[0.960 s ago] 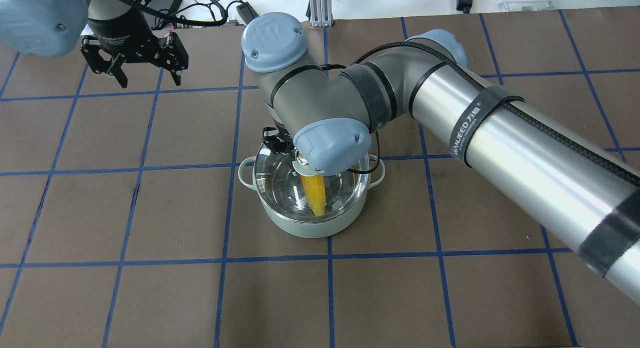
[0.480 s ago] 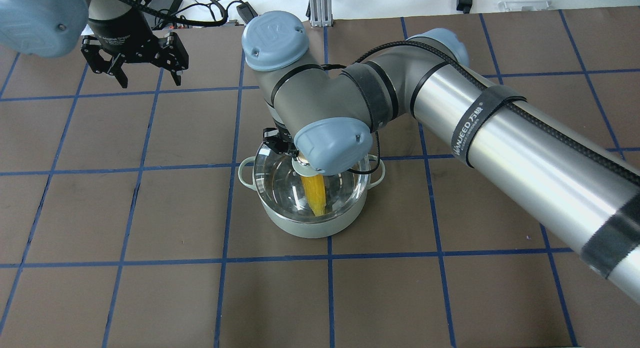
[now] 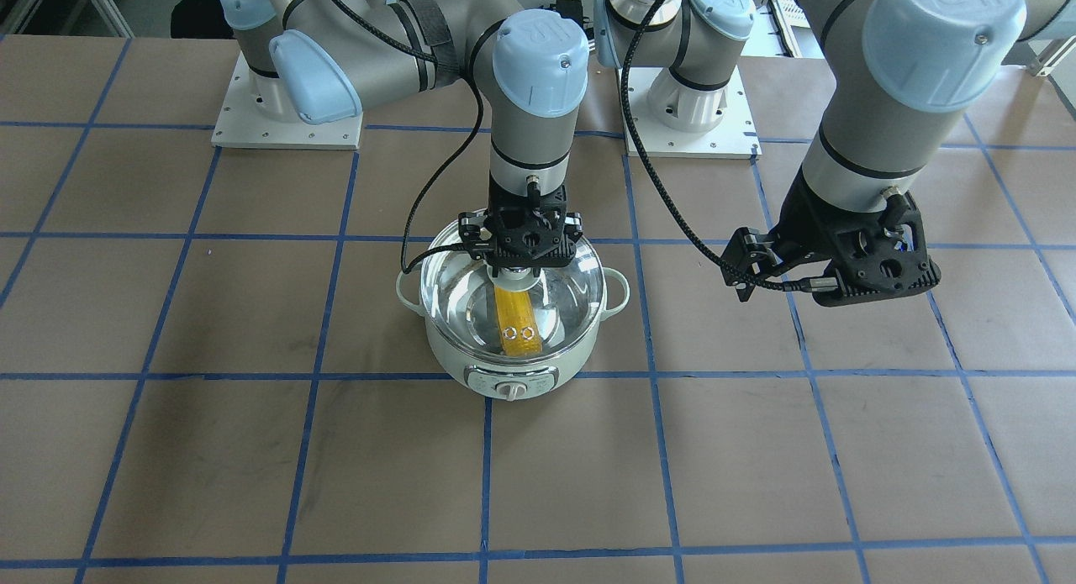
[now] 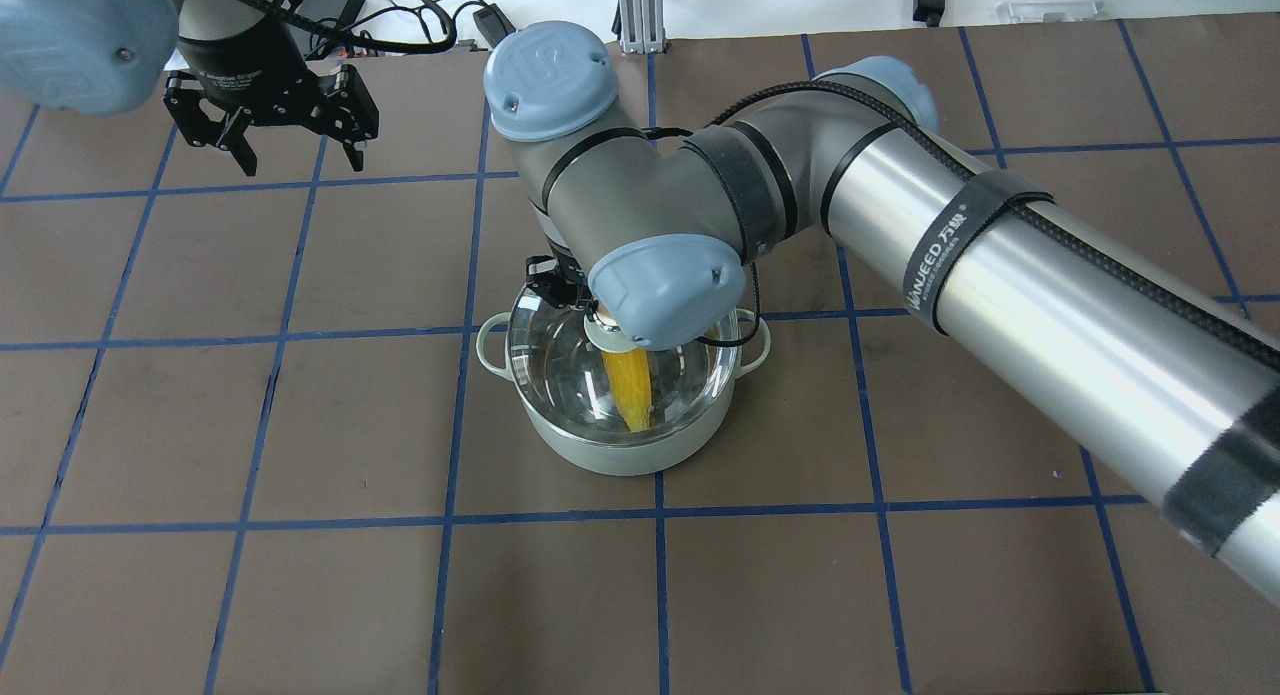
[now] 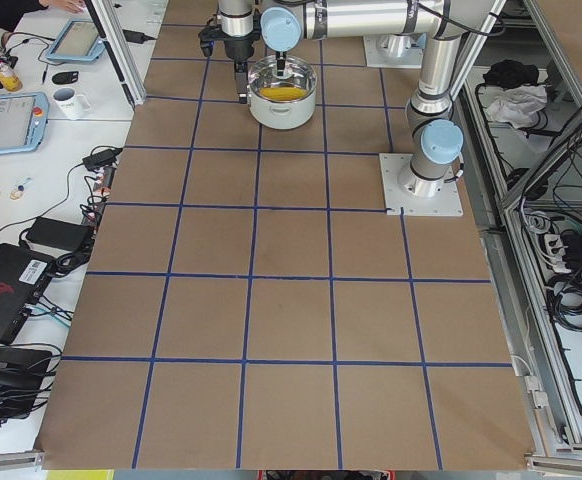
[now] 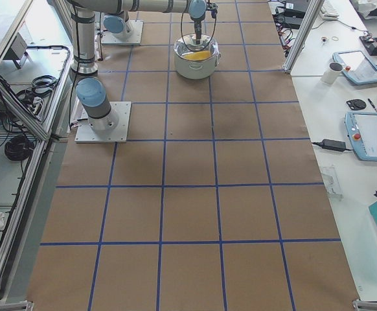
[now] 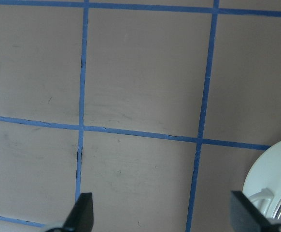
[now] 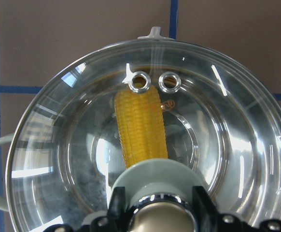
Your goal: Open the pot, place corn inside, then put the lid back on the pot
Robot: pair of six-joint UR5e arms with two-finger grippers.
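Fingers (image 8: 117,210) of the right end effector (image 8: 159,212) closed narrow on either side of the knob (image 4: 600,319) of the lid (image 8: 217,145), gripping it. Lid directly under the end effector, seated level on the rim of the pot (image 3: 454,361). Two vent holes (image 8: 139,80) on the glass, ahead of the fingertips. Corn (image 8: 140,125) below the end effector, lying inside the pot and showing through the glass. Pot stands on the desk (image 4: 300,425) straight beneath. Left end effector (image 4: 298,155) well apart from the right one, raised above bare desk, spread wide, holding nothing.
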